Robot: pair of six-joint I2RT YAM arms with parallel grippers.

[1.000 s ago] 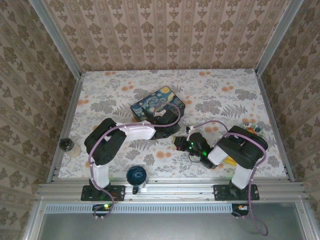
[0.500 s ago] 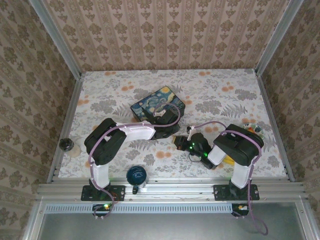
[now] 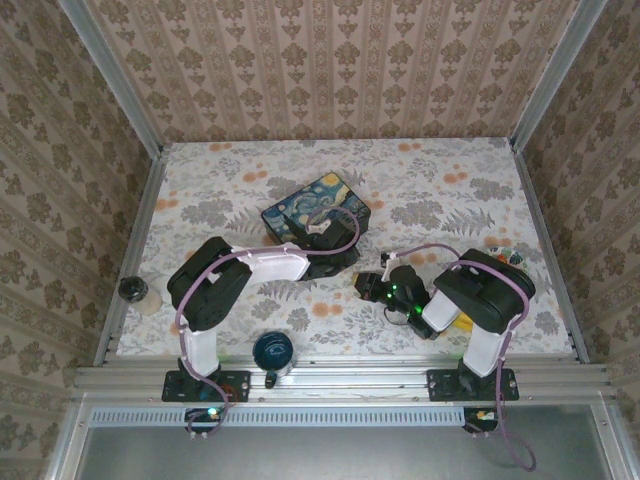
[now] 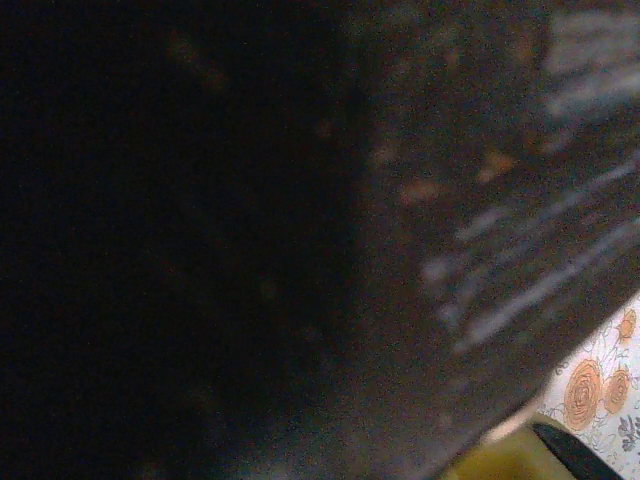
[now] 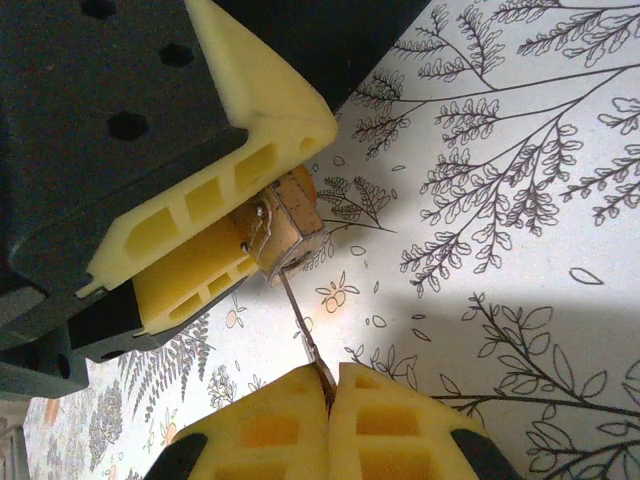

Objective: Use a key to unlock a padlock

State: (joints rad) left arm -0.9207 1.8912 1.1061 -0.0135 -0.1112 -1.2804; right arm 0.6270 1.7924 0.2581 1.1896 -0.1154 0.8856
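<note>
Right wrist nudged slightly rightward since earlier frame. Right gripper [image 5: 330,385] pinched shut on key [image 5: 300,325], tip meeting padlock [image 5: 288,228] base. Left gripper [image 5: 262,205] clamps padlock, steadying it for turn.

Robot test booth in a lab, dressed up as a home. Bare metal rails [image 3: 340,378] are framing the near edge and running up the corners. Patterned wallpaper [image 3: 330,70] is covering three walls, and a flowered cloth [image 3: 450,200] is covering the table. A left arm [image 3: 205,285] and a right arm [image 3: 490,290] are sitting bolted at the front rail.
</note>
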